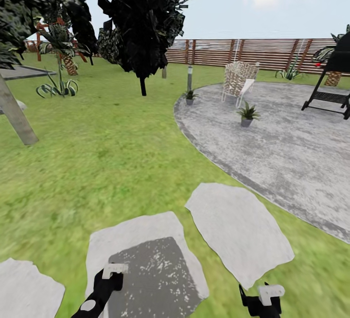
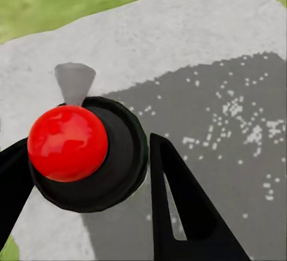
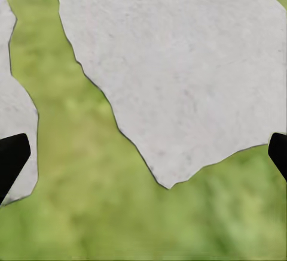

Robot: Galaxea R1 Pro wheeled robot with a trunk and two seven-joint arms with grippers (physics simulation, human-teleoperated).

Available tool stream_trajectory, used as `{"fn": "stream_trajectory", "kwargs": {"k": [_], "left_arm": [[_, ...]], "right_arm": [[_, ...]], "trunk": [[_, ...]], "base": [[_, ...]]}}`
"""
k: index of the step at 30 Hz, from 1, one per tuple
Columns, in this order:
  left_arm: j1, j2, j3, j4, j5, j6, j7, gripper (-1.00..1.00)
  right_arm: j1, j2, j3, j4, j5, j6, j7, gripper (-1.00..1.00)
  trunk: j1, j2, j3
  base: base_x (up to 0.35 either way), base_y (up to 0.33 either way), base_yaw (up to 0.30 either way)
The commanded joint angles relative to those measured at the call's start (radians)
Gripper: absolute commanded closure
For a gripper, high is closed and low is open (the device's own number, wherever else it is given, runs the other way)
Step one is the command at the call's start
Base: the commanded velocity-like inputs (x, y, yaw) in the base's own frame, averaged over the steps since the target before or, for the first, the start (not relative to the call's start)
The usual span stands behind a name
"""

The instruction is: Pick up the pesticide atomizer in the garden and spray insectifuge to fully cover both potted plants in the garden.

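At the left edge of the head view a grey slanted post (image 1: 17,114) stands in the lawn (image 1: 107,153), with a spiky plant (image 1: 58,87) behind it in the upper left. A dark tree (image 1: 146,17) fills the top centre. Low in the frame, three pale stepping stones lie in the grass; the middle stepping stone (image 1: 141,240) carries a dark shadow.

The left pincer (image 1: 114,270) hangs over that stone at the bottom left. In the left wrist view its dark fingers (image 2: 185,213) stand apart on either side of a black round part topped with a red ball (image 2: 67,142); whether they grip it I cannot tell.

Right of the tree, a grey bollard lamp (image 1: 189,77) stands at the rim of the round stone patio (image 1: 291,153). Just beside it sits one potted plant (image 1: 189,96), and the second potted plant (image 1: 247,114) rests on the patio near a wicker chair (image 1: 239,80). A slatted fence (image 1: 253,53) runs behind, and a black grill stand (image 1: 335,85) sits at the right edge.

The right pincer (image 1: 270,292) sits at the bottom right, its finger tips (image 3: 12,156) wide apart over grass and stone.
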Motion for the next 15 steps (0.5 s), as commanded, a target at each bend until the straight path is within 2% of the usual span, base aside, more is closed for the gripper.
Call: {"fn": "stream_trajectory", "kwargs": {"k": [1,15], "left_arm": [[-0.001,-0.001,0.008,0.001,-0.010,-0.004,-0.001,1.00],[-0.001,0.000,0.008,0.002,-0.012,-0.004,-0.001,1.00]], "right_arm": [[0.000,0.000,-0.001,0.001,0.005,-0.003,0.000,-1.00],[0.000,0.000,-0.002,0.001,0.005,-0.003,0.000,-1.00]], "trunk": [[0.000,0.000,-0.001],[0.000,0.000,-0.001]], "base": [[0.338,0.102,0.000],[0.338,0.102,0.000]]}}
